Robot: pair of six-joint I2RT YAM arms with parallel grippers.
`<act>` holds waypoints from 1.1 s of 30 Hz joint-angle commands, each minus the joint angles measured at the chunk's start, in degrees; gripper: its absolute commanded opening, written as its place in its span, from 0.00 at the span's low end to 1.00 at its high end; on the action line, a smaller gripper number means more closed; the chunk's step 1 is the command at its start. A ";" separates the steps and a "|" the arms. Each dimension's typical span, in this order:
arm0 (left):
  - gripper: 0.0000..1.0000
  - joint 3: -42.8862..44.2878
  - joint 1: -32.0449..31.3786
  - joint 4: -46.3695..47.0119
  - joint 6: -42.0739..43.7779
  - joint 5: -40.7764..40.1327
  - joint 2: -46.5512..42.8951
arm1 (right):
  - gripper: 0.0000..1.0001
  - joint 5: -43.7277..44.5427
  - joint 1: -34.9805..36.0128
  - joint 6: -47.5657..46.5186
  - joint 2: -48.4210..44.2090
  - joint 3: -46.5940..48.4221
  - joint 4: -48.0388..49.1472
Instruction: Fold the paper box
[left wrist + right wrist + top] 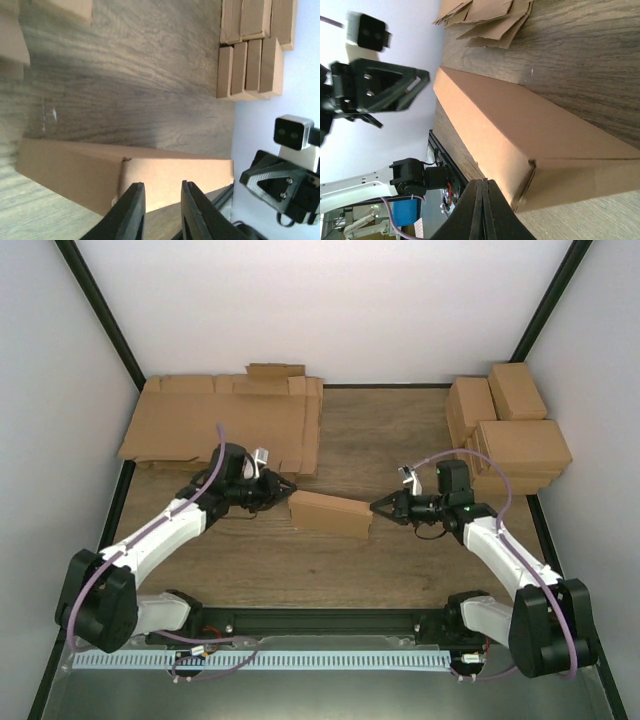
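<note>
the box (330, 513) looks folded and closed on the worktop (400, 440); left fingers (131, 212) slightly spread, right fingers (479, 212) pressed together; little seems left.

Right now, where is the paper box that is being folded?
In the top view the paper box lies at the middle of the table, between the left hand and the right hand.
</note>
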 commanded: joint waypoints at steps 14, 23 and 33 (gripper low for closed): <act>1.00 25.39 -6.00 -31.97 59.83 -15.40 -0.95 | 0.03 8.45 -0.18 -8.11 -13.07 9.82 -18.34; 1.00 29.32 -7.68 -42.35 89.24 -20.21 5.20 | 0.08 10.95 -0.22 -9.72 -21.02 12.06 -23.83; 1.00 29.48 -8.15 -42.69 95.28 -20.65 9.91 | 0.46 8.24 -0.22 -10.12 -24.09 13.30 -24.51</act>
